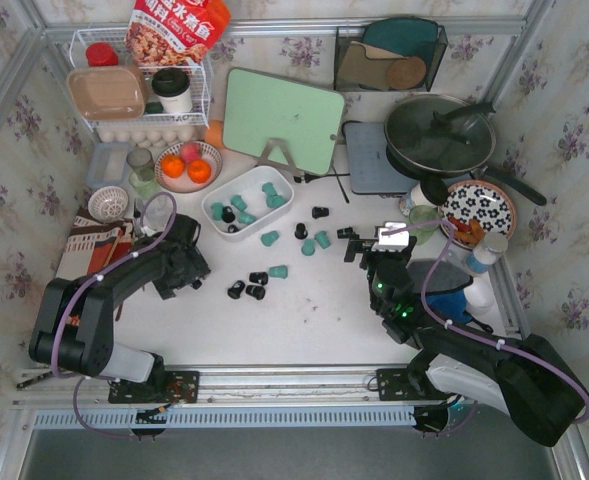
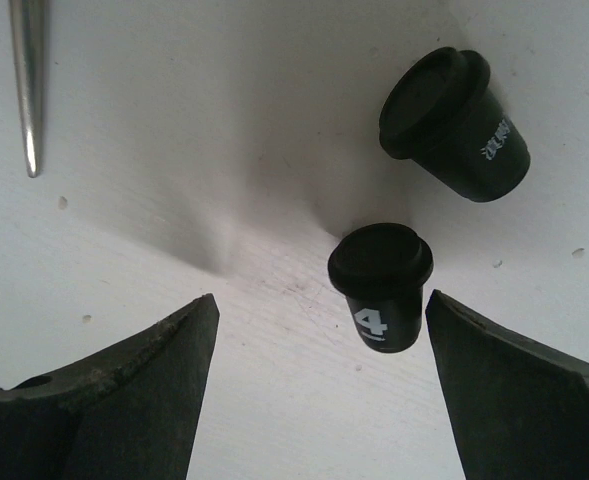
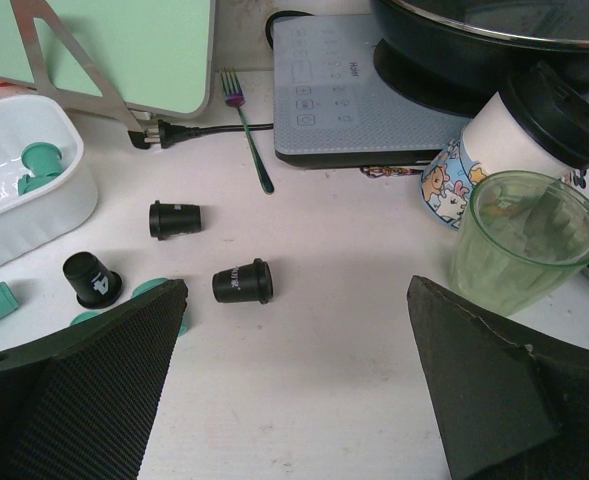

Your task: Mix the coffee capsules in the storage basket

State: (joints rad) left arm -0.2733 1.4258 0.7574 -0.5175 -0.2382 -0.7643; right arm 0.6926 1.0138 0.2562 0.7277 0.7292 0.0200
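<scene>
Table [image 1: 314, 330]: white top, cluttered along the back and both sides. Pale green board [image 1: 282, 120] leans upright at back centre. Pan [image 1: 439, 135] sits on the cooker [image 1: 379, 165] at back right.

Basket [image 1: 259, 222]: white tub, left of table centre, just in front of the board. It holds a handful of capsules [image 1: 239, 202], mostly teal, with at least two black ones among them.

Arms: left gripper [image 2: 319, 400] is low over the table, in front and to the left of the basket, jaws apart. One black capsule marked 4 [image 2: 379, 285] lies between the fingers, nearer one finger and touching neither. A second black capsule [image 2: 454, 125] lies just beyond it.
The right gripper [image 3: 294, 400] is right of centre, jaws wide apart with only bare table between them. Green cup [image 3: 524, 240] stands just past one finger.

Loose capsules: roughly ten lie on the table outside the basket, scattered in front and to the right of it, between the two grippers. Four are teal [image 1: 278, 271], the rest black [image 1: 300, 230]. In the right wrist view three black ones lie ahead of the fingers, and a teal one [image 3: 159, 293] is partly hidden behind a finger.

Fork [image 3: 246, 135]: lies beside the cooker.
</scene>
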